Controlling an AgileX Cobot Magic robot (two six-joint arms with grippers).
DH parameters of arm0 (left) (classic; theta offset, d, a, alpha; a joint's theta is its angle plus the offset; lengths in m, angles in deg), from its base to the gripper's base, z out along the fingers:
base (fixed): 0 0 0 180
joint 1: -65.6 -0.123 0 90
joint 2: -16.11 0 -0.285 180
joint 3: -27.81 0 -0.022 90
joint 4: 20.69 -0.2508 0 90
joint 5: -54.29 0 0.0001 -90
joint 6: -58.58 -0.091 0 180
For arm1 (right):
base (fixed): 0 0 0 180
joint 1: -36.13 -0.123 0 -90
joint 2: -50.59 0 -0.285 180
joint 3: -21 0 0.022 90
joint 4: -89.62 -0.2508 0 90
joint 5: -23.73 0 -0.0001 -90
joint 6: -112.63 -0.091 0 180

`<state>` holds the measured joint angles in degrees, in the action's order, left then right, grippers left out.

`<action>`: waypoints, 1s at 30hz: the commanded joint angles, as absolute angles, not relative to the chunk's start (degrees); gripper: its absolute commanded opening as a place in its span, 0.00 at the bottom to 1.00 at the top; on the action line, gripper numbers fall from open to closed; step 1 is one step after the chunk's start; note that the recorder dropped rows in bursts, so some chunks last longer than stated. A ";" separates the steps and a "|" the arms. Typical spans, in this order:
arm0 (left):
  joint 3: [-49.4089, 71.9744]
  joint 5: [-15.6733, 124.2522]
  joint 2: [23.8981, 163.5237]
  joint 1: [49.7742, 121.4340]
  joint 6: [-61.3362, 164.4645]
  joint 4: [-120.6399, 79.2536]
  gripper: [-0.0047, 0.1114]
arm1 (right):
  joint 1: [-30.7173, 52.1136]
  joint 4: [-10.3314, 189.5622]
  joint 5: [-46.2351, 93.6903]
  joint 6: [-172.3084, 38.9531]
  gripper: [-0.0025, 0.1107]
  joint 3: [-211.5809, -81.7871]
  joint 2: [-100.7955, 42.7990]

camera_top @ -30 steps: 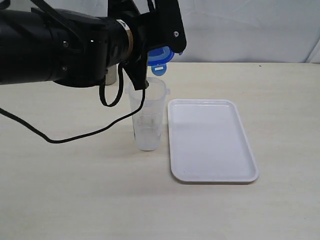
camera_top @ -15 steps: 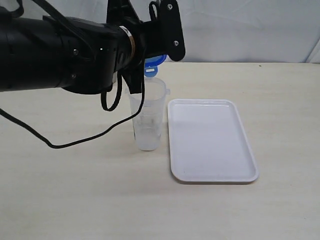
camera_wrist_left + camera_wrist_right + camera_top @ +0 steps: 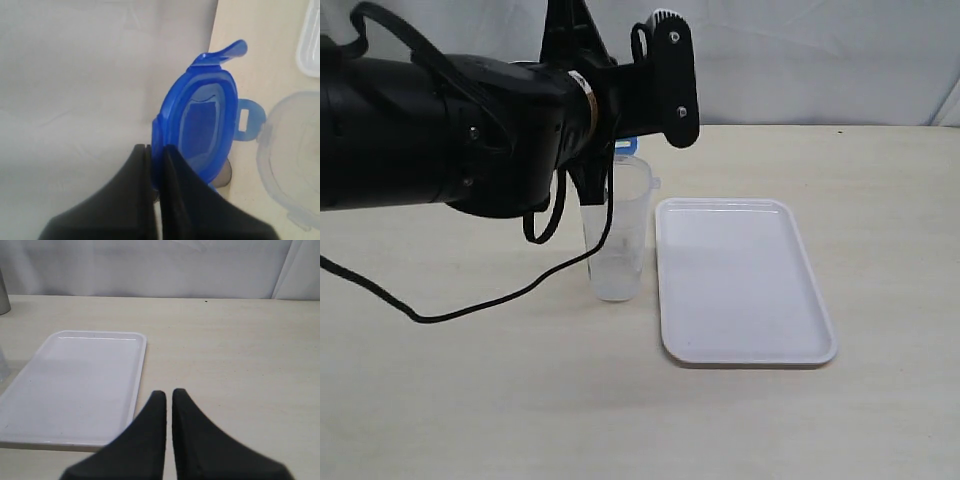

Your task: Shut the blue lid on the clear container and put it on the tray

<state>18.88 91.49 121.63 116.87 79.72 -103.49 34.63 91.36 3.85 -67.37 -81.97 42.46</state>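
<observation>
Glossy translucent blue plastic lid (image 3: 205, 125)

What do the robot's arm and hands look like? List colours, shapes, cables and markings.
The left arm is bulky, glossy black, with a thin metallic ring near the wrist, a flat black bracket with small pale screws, and a loose black cable drooping from it. The left hand and right hand each have two matte black fingers tapering to narrow tips.

Table (image 3: 470, 400): pale wood-grain top, evenly lit. Backdrop (image 3: 820, 60): creased white cloth, spanning 10 to 2 o'clock.
</observation>
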 commanded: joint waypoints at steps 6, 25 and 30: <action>14.02 92.23 121.09 117.32 86.42 -110.66 0.04 | 34.64 91.27 4.04 -67.37 0.06 -81.79 42.80; 14.02 98.35 121.04 119.63 90.51 -117.47 0.04 | 34.64 91.27 4.04 -67.37 0.06 -81.79 42.80; 14.02 97.84 121.04 119.63 91.49 -117.35 0.04 | 34.64 91.27 4.04 -67.37 0.06 -81.79 42.80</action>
<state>14.21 97.31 121.63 119.52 89.95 -116.59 34.63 91.36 3.85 -67.37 -81.97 42.46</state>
